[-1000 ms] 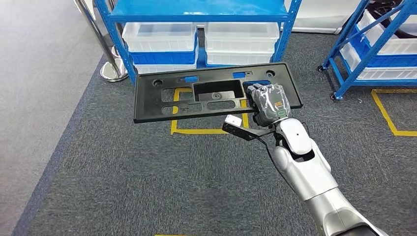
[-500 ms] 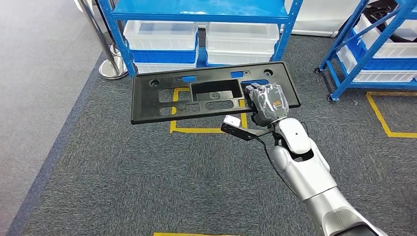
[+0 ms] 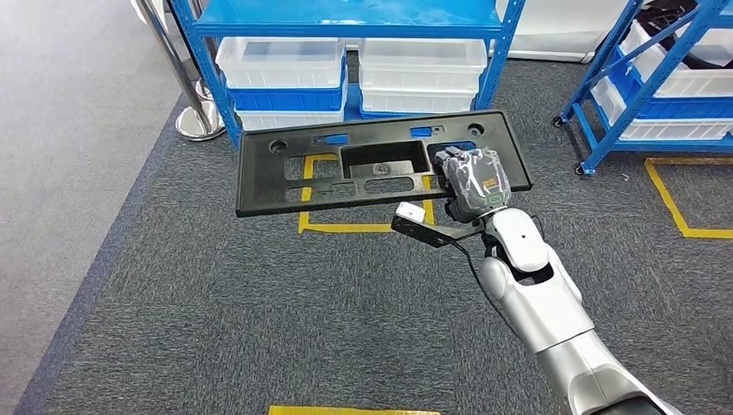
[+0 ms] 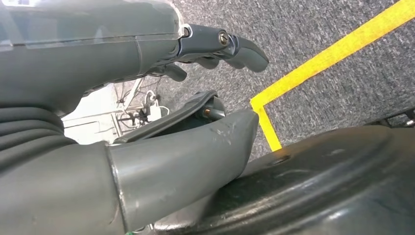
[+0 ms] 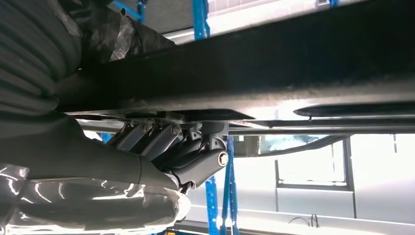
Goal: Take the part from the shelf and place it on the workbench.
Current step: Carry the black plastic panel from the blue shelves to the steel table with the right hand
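Right hand (image 3: 471,181) grips the black part (image 3: 346,169), a long flat plastic panel with cutouts, near its right end; fingers over the top, thumb under the edge in the right wrist view. Part is off the shelf (image 3: 346,22), carried roughly level in the air above the grey carpet (image 3: 216,303), in front of the blue shelf with white bins (image 3: 281,65). A second blue rack (image 3: 640,86) stands far right. Yellow floor tape (image 3: 346,229) lies under the part.

Left hand (image 4: 147,122) hangs low beside the robot's body, holds nothing, fingers apart and loosely extended.

Step in hand, by my read: carrying the part toward the table, which I can't locate in these pictures.

How to do it well:
- Grip is far off-centre, so the long left end acts as a lever; keep the wrist stiff and moves slow so the panel doesn't sag or twist out.
- Keep it level, clear of the shelf posts when turning.
- Watch the free left end, which swings widest.
- At the table, lower flat, let the far end touch down gently, release only once it is supported.
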Tool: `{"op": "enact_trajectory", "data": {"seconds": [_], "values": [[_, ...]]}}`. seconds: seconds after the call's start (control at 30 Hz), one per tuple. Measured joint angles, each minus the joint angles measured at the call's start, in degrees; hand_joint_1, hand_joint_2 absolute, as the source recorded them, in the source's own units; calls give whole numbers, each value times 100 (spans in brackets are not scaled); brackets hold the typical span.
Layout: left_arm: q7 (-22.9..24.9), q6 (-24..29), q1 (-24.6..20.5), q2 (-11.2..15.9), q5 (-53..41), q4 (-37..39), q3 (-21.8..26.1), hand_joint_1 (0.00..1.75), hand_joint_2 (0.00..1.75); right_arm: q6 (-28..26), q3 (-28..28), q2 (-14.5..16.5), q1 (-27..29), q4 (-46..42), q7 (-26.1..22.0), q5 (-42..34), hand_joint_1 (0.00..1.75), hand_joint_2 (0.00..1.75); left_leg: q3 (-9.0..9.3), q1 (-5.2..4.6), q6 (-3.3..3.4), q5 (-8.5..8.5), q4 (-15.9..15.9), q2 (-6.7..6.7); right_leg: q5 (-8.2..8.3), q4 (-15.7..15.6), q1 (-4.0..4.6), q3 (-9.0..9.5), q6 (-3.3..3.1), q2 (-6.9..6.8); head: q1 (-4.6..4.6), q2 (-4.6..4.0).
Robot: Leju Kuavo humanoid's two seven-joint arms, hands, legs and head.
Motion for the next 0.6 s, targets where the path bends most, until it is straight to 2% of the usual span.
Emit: {"op": "enact_trajectory", "data": {"seconds": [0.27,0.6], "values": [[2,0,0,1,-1,0,0,0,175,0,2,-1,-2,0,0,0,175,175,-5,11,-99,62,-57,-1,25,11,13,-33,-43,-6,-1,-1],[2,0,-1,1,-1,0,0,0,175,0,1,-1,-3,0,0,0,175,175,-14,15,-120,73,-58,-1,32,13,9,-38,-45,-6,-1,0]]}}
